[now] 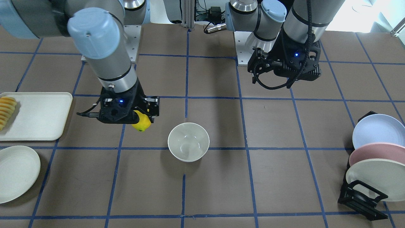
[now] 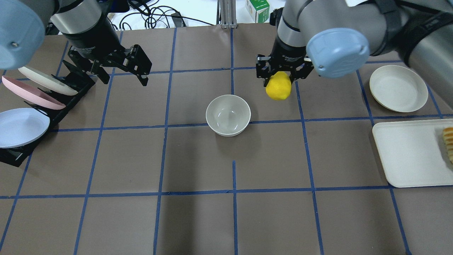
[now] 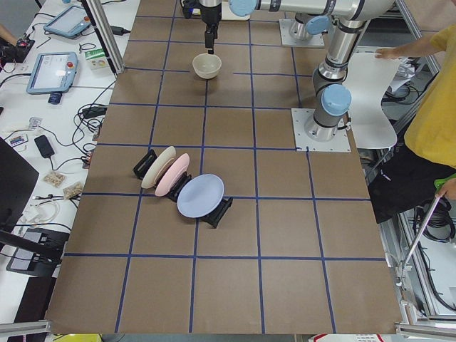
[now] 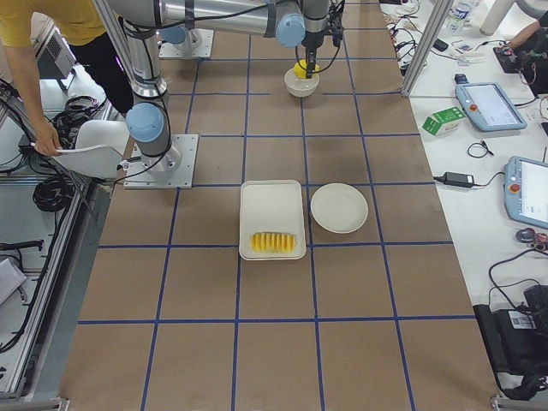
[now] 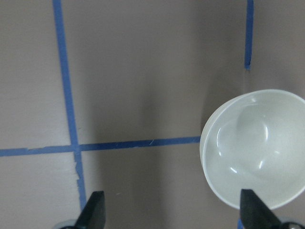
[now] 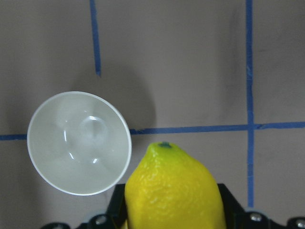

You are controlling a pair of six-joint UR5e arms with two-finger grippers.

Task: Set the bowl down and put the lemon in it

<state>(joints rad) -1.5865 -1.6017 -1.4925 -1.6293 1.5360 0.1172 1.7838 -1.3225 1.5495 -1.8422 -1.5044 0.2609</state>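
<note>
**Lemon held aloft beside the empty bowl, ready for placing.**
In the overhead view the right end effector is clamped on the lemon, above the counter and just up and right of the off-white bowl at frame centre. The left end effector hangs at upper left, fingers apart and empty. Advised: centre the fruit over the bowl, lower it inside the rim, then release, lest it strike the rim and roll away.
</note>
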